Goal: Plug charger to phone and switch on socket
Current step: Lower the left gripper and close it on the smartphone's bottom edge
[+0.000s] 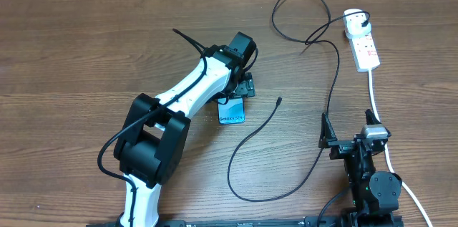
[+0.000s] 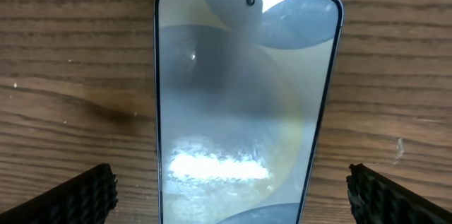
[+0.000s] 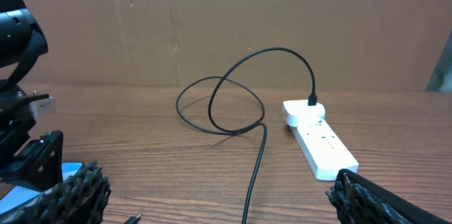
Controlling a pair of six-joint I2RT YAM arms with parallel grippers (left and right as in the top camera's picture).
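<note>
Woodgrain table [image 1: 71, 55]; glossy rectangular phone [image 2: 240, 111]; thin black looped charger [image 3: 256, 167].

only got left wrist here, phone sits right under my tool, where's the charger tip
Observer: The connector tip lies loose on the table, right of the phone in the overhead view, not touching it.
Operator: other end plugged in
Observer: Yes, its white plug head sits in the socket at the far right.
Operator: right arm busy
Observer: No, the right tool is open and holds nothing.
</note>
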